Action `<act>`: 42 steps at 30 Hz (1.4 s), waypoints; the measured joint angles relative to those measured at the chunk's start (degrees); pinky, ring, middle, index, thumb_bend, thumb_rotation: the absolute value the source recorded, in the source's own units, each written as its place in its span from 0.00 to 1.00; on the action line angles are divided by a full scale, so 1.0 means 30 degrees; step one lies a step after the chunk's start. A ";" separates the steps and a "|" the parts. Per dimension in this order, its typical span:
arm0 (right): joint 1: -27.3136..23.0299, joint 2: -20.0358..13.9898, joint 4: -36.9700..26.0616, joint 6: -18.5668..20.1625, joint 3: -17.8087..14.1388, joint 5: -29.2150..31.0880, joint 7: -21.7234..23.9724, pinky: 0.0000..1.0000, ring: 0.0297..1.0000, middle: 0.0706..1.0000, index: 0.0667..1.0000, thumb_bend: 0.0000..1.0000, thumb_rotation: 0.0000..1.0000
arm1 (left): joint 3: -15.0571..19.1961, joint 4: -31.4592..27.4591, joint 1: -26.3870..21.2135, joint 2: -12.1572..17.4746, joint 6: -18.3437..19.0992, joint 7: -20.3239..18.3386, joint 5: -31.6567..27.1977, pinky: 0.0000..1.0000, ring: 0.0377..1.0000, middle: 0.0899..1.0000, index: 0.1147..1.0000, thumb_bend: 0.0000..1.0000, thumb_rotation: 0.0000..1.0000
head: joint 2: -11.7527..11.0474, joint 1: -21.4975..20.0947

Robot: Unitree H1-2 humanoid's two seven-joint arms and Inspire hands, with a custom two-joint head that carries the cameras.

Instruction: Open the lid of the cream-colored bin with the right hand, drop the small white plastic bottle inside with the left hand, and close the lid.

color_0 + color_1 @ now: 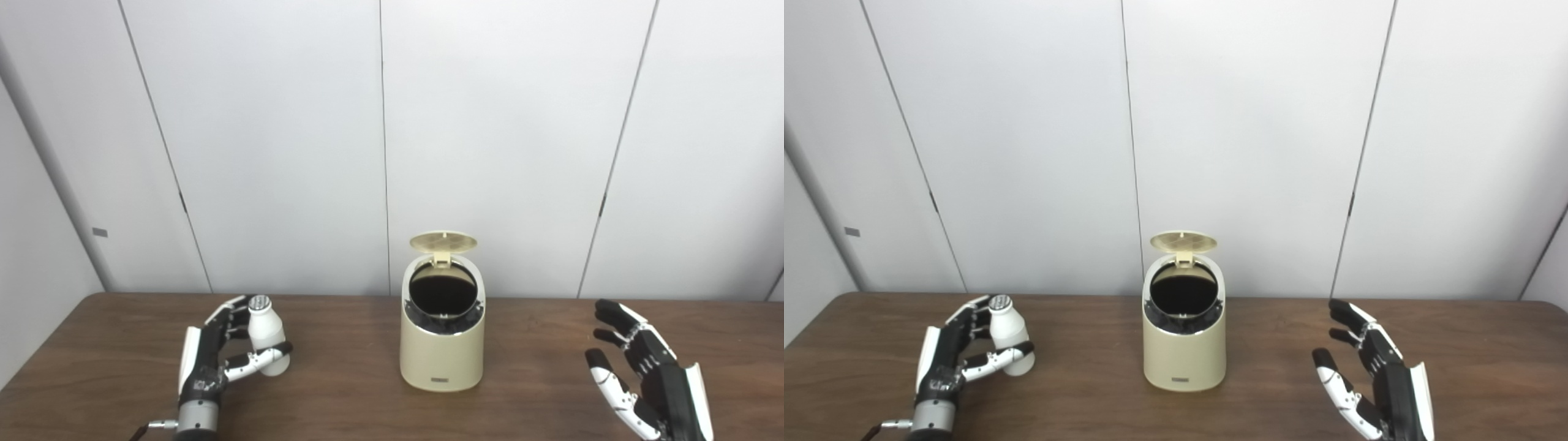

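One bin (442, 349), lid (443, 241) up | one bottle (267, 334) clasped by left hand (211, 355) | right hand (646, 380) spread, empty

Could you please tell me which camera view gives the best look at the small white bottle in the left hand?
The left eye view: the bottle sits larger and further from the frame edge, its cap clear above the left hand gripping it. The right eye view shows the same bottle, slightly smaller and nearer the left edge.

You see a dark wood-grain table (367, 404) — matt; cream bin (441, 358) smooth plastic, slight sheen; white bottle (267, 334) smooth plastic — silvery cap.
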 measured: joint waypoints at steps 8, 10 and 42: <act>0.0003 -0.0077 0.0002 0.0013 0.0005 0.0057 0.0078 0.71 0.80 0.79 0.75 0.14 0.35 | -0.0158 0.0531 -0.0373 -0.0272 -0.0911 0.2197 0.1120 0.33 0.40 0.41 0.44 0.50 0.00 | 0.0029 -0.0029; 0.0003 -0.0106 0.0018 -0.0011 0.0016 0.0055 0.0096 0.71 0.80 0.79 0.75 0.13 0.35 | -0.0160 0.0531 -0.0373 -0.0272 -0.0911 0.2251 0.1092 0.32 0.40 0.41 0.44 0.50 0.00 | 0.0029 -0.0029; -0.0242 0.0030 0.1453 -0.0474 0.0100 0.1383 0.0428 0.78 0.83 0.81 0.75 0.20 0.52 | -0.2048 -0.9297 0.1712 -0.1607 -0.0228 -0.2248 -0.0946 0.36 0.43 0.45 0.40 0.50 0.00 | -0.0322 -0.0557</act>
